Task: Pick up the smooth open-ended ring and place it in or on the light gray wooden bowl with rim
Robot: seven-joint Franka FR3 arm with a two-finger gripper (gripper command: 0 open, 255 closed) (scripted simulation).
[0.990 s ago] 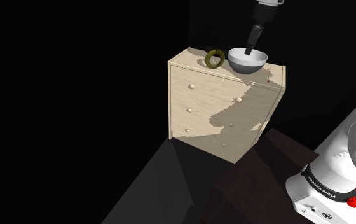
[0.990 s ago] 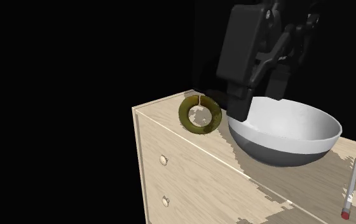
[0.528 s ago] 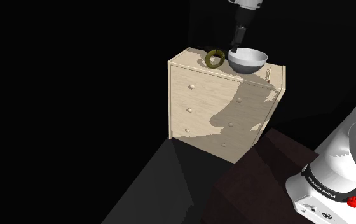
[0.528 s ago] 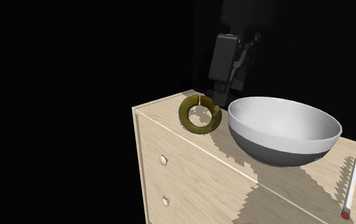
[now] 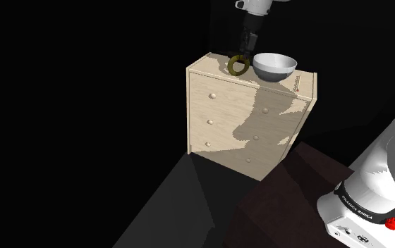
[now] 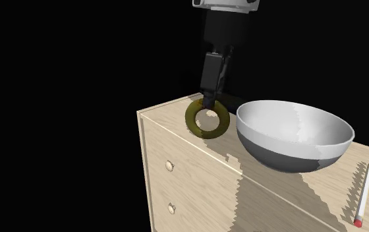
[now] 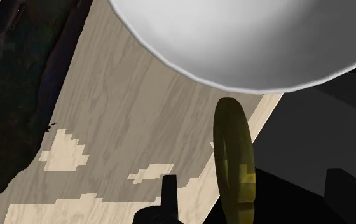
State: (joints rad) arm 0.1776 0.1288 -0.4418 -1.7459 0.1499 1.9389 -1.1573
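Note:
An olive-green open-ended ring (image 6: 191, 119) stands upright on edge near the front edge of a pale wooden dresser top (image 6: 288, 192), toward its left end. Beside it, toward the second exterior view's right, sits a bowl (image 6: 295, 132), white inside with a grey underside. My black gripper (image 6: 209, 100) hangs straight down over the ring's top, open. In the wrist view the ring (image 7: 234, 146) stands edge-on between my gripper's (image 7: 253, 202) fingers, which are apart and not touching it, with the bowl (image 7: 246, 38) just beyond. The shoulder view has the gripper (image 5: 243, 53) above the ring (image 5: 231, 66), left of the bowl (image 5: 274, 66).
A white pencil with a red tip (image 6: 363, 194) lies on the dresser top beyond the bowl. The dresser (image 5: 238, 120) has several drawers with small knobs. Black area surrounds it. The arm's white base (image 5: 369, 197) is at the shoulder view's lower right.
The gripper has moved from above the bowl toward both exterior views' left and come down over the ring, staying open. Ring and bowl have not moved.

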